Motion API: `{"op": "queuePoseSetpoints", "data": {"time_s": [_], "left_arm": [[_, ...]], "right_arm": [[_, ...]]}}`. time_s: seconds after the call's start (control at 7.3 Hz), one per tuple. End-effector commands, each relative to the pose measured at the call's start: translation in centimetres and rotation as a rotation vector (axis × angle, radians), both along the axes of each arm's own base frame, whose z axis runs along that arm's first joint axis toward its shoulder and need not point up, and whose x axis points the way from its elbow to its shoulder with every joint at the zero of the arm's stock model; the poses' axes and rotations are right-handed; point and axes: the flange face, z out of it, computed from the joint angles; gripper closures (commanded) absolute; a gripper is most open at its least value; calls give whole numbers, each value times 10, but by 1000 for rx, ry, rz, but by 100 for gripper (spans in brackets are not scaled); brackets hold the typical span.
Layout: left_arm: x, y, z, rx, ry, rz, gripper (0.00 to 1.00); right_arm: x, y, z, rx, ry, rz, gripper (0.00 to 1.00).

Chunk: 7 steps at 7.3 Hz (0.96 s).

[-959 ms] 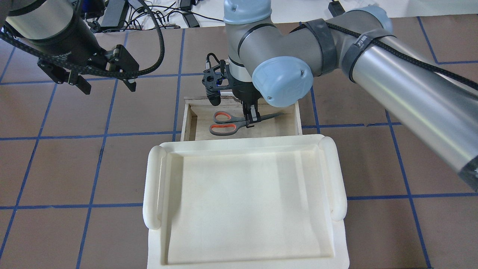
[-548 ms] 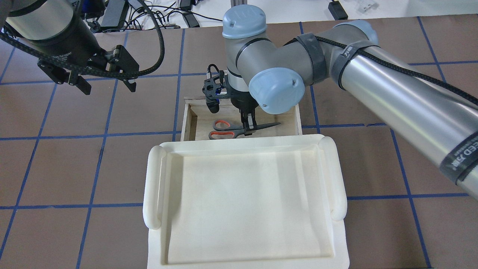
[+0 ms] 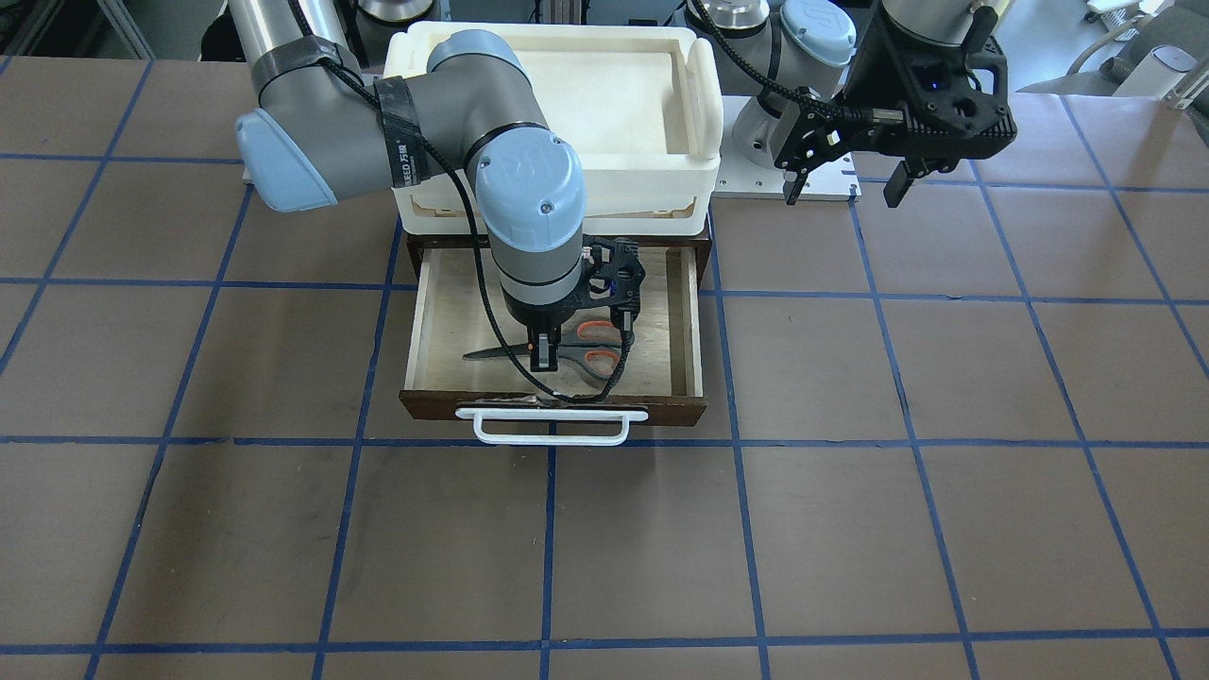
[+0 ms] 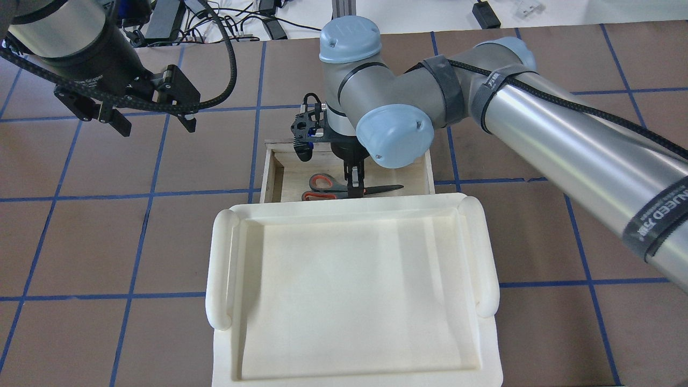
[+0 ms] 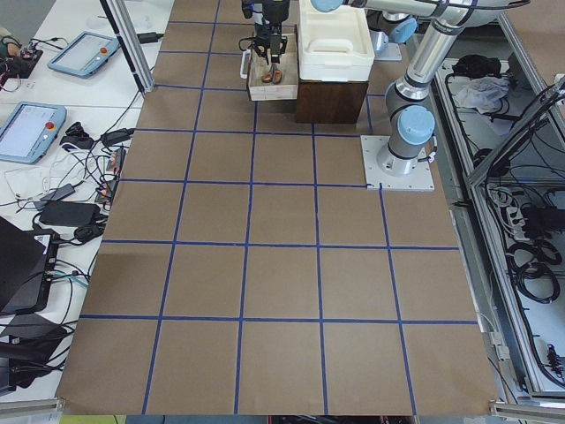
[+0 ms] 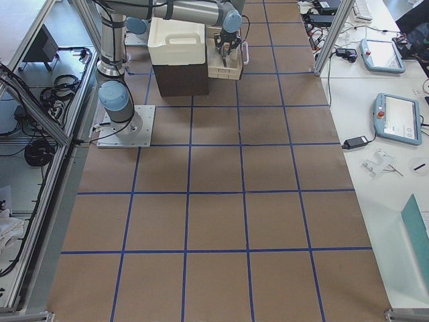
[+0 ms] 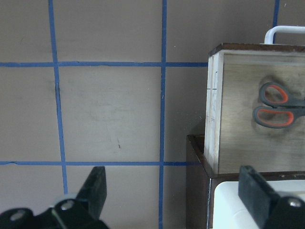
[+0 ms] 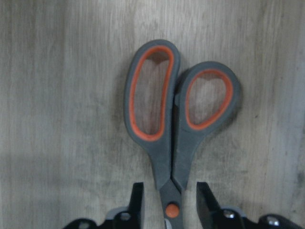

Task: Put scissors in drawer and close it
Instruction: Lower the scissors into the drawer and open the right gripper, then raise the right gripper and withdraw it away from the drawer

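The scissors lie flat on the pale floor of the open drawer, handles toward the overhead view's left. My right gripper stands straight down over their pivot. In the right wrist view the scissors lie between the two fingertips with a small gap on each side, so the jaws are open. The front view shows the drawer's dark front and white handle pulled out. My left gripper hovers open and empty, left of the drawer.
A white foam tray sits on the dark cabinet that holds the drawer and hides the drawer's near part in the overhead view. Brown table with blue grid lines lies all around. Cables and devices lie beyond the far edge.
My right gripper has moved with the scissors toward the tray side and lower into the drawer. The scissors now rest on its floor, free between the jaws. My left arm has not moved.
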Motion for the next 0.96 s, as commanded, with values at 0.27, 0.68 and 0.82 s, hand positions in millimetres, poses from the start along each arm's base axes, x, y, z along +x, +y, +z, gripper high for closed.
{"op": "queuePoseSetpoints", "data": {"time_s": [0.27, 0.68, 0.82], "left_arm": [[0, -1, -1, 1, 0, -1, 0], [0, 1, 1, -1, 0, -1, 0], [0, 1, 1, -1, 0, -1, 0]], "right_arm": [[-57, -3, 95, -129, -26, -577, 0], [-148, -17, 151, -192, -47, -1120, 0], [-157, -7, 167, -192, -47, -1285, 0]]}}
